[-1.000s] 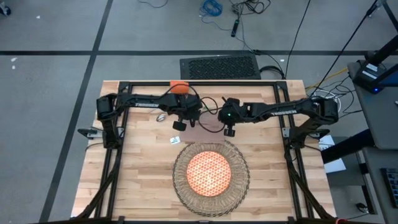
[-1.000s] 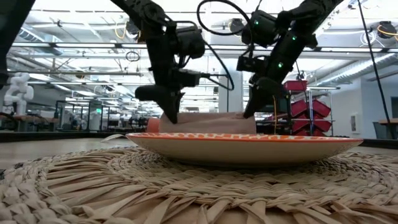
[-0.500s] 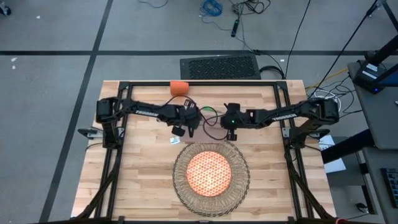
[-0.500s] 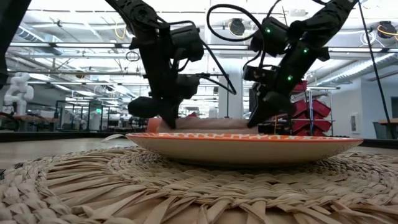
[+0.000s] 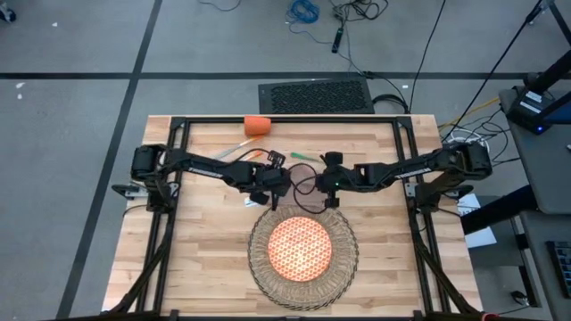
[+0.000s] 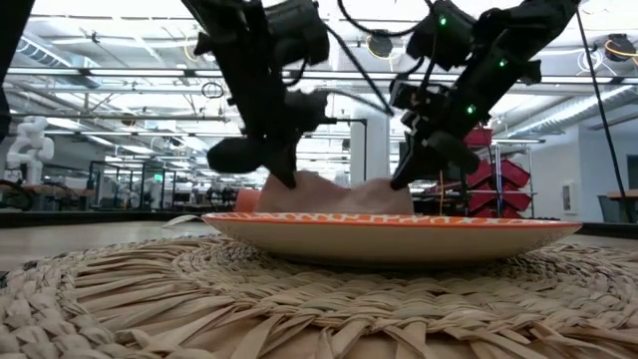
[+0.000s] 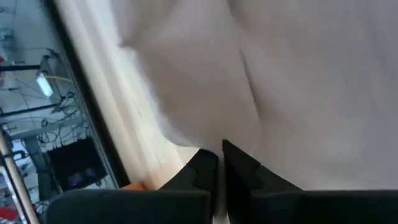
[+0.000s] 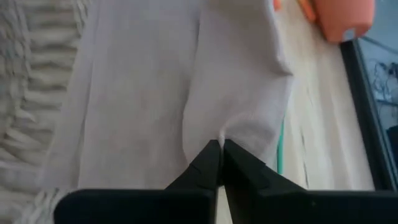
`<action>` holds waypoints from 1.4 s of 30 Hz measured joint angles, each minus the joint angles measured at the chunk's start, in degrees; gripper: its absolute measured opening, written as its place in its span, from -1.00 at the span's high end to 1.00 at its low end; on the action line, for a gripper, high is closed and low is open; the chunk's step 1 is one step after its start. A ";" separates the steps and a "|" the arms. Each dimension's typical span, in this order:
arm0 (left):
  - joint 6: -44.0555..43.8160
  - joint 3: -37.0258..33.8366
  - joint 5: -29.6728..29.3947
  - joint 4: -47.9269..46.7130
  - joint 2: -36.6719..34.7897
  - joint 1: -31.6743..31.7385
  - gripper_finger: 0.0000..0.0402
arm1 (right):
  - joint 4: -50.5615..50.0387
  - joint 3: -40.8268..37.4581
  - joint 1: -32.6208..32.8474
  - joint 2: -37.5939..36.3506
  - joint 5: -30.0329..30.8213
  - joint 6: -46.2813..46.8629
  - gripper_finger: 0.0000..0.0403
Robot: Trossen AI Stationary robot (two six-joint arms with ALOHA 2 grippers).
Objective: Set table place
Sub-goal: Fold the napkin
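From above, both arms reach inward over the table [image 5: 205, 259] and meet just behind the round woven placemat [image 5: 343, 263], where the napkin [image 5: 303, 191] lies mostly hidden under arms and black cable. The wrist views fill in what the high view cannot: the left gripper [image 7: 219, 163] has its two dark fingers pressed together on a pinch of pale cloth, and the right gripper [image 8: 219, 155] likewise clamps a fold, the fabric puckering upward from each nip. The low view shows the napkin [image 6: 334, 194] raised in a soft hump between the two grippers, left gripper [image 6: 284, 178] and right gripper [image 6: 399, 179] at its two ends, just beyond the far rim of the plate [image 6: 389, 231]. The plate sits centred on the placemat, round, orange-patterned like a fine lattice from above, shallow with an orange rim band seen edge-on. The mat is coarse braided wicker with a looped, open border. At the table's back edge lies a small orange cup [image 5: 257, 125], well apart from the plate; the right wrist view catches it beyond the cloth too. Near it lie an orange-handled utensil [image 5: 234, 152] and a green-handled one [image 5: 303, 156], probably the fork, though the arms cover its working end. The tabletop is pale butcher-block in plank strips, framed in black metal. The napkin is matte beige weave, limp and creased.
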 joint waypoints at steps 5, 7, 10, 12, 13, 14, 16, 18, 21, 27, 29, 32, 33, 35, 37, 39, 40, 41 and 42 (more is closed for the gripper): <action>-3.39 -0.03 1.33 -0.33 -3.57 -1.75 1.00 | 1.33 0.02 2.35 -2.37 -0.79 1.14 1.00; -3.94 -0.05 2.54 -0.96 -4.02 -2.22 1.00 | 0.83 0.02 2.25 -2.77 -3.45 3.39 1.00; -5.64 -0.25 5.03 -4.08 -3.79 -2.88 1.00 | -1.50 0.02 2.14 -2.88 -6.67 6.02 1.00; -6.72 -0.25 5.38 -4.46 -3.63 -3.42 1.00 | -2.87 0.02 2.71 -2.88 -6.88 7.03 1.00; -6.92 -0.25 5.47 -5.03 -3.63 -3.57 1.00 | -3.36 0.02 2.92 -2.88 -6.96 7.39 1.00; -7.02 -0.52 5.62 -5.10 -3.62 -3.71 1.00 | -3.88 0.02 3.14 -2.88 -7.30 7.73 1.00; -7.60 -1.45 5.62 -5.51 -3.52 -3.76 1.00 | -4.26 0.02 3.23 -2.88 -8.08 8.19 1.00; -8.44 -2.61 6.16 -5.54 -3.52 -3.74 1.00 | -5.36 0.02 3.49 -2.88 -8.15 8.84 1.00; -9.79 -5.47 7.39 -4.79 -3.52 -3.62 1.00 | -5.44 0.03 3.65 -2.88 -9.78 9.89 1.00; -11.52 -10.69 10.96 -1.14 -3.28 -3.16 1.00 | -6.21 0.02 3.60 -2.86 -11.09 11.33 0.81; -12.05 -10.80 11.08 0.87 -3.44 -3.30 0.96 | -6.00 0.02 3.55 -2.88 -10.87 11.98 0.71; -12.63 -10.98 11.17 2.60 -3.44 -3.30 0.86 | -6.03 0.02 3.07 -2.88 -10.80 12.72 0.57; -12.76 -11.00 11.15 3.40 -3.43 -3.31 0.82 | -5.87 0.02 2.93 -2.88 -10.77 12.83 0.54; -12.84 -10.91 10.74 4.73 -3.43 -3.35 0.74 | -5.60 0.02 2.73 -2.88 -10.52 13.37 0.48; -12.84 -10.91 10.43 4.75 -3.43 -3.40 0.68 | -5.11 0.02 2.41 -2.88 -9.44 14.17 0.45; -12.86 -10.91 10.24 4.82 -3.43 -3.43 0.63 | -5.08 0.02 1.96 -2.88 -9.17 14.42 0.43; -12.86 -10.91 10.03 4.96 -3.43 -3.56 0.62 | -5.07 0.02 1.65 -2.88 -9.14 14.79 0.43; -12.86 -10.91 9.74 5.13 -3.43 -3.72 0.61 | -4.93 0.02 1.28 -2.87 -9.12 15.23 0.43; -12.87 -10.91 9.48 5.31 -3.43 -3.92 0.61 | -4.75 0.02 0.86 -2.73 -9.19 15.73 0.42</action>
